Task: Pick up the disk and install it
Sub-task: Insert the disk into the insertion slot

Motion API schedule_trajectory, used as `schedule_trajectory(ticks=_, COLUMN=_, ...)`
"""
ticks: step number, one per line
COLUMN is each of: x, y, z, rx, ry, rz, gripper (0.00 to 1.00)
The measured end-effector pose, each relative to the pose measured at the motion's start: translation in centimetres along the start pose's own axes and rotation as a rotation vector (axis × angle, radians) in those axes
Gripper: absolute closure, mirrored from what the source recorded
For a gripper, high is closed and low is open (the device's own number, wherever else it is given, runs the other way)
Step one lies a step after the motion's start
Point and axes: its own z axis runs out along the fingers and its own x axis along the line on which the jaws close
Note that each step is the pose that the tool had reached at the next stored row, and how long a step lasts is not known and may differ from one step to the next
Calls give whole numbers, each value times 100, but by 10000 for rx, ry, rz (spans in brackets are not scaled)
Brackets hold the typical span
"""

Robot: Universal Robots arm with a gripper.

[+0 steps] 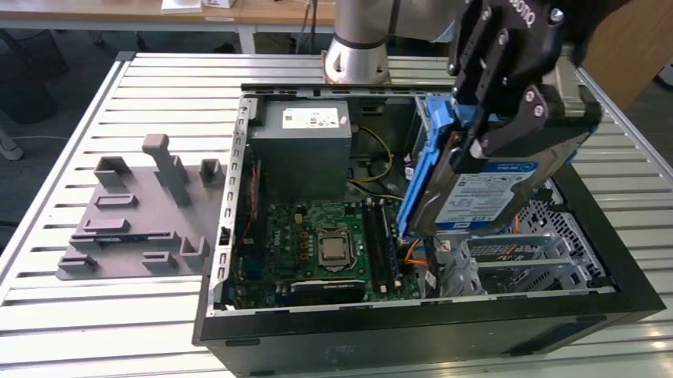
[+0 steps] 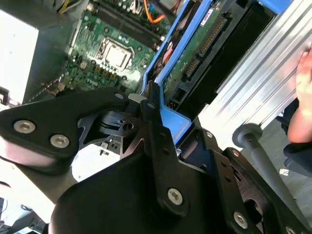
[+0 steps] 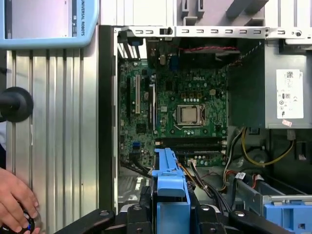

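Note:
The disk (image 1: 478, 197), a silver hard drive with a blue-and-white label and a blue bracket (image 1: 426, 169), hangs tilted on edge above the right half of the open computer case (image 1: 421, 331). My gripper (image 1: 481, 142) is shut on it from above, one black finger on each face. In the second wrist view the disk's green circuit board (image 2: 195, 53) and connector face the camera, with the gripper (image 2: 151, 114) clamped on the blue bracket (image 2: 171, 121). In the first wrist view the bracket (image 3: 168, 181) sticks out between the black fingers (image 3: 204, 217), over the motherboard (image 3: 185, 112).
A metal drive cage (image 1: 515, 260) sits in the case under the disk. The grey power supply box (image 1: 305, 142) stands at the back, with orange and yellow cables beside it. A grey slotted fixture (image 1: 137, 213) lies at the exterior view's left. A person's hand (image 3: 14, 204) rests on the slatted table.

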Motion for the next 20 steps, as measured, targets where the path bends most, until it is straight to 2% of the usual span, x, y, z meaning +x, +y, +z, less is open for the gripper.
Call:
schedule_trajectory(ticks=10, x=1, y=-451, z=27, rx=0, ry=-1, rz=1, gripper=64)
schedule_trajectory(ticks=13, x=10, y=-508, z=47, rx=0, ry=-2, rz=-1, gripper=64)
schedule_trajectory(ticks=17, x=71, y=-540, z=90, rx=1, ry=-3, rz=0, gripper=64)
schedule_trajectory(ticks=20, x=76, y=-631, z=105, rx=1, ry=-3, rz=1, gripper=64)
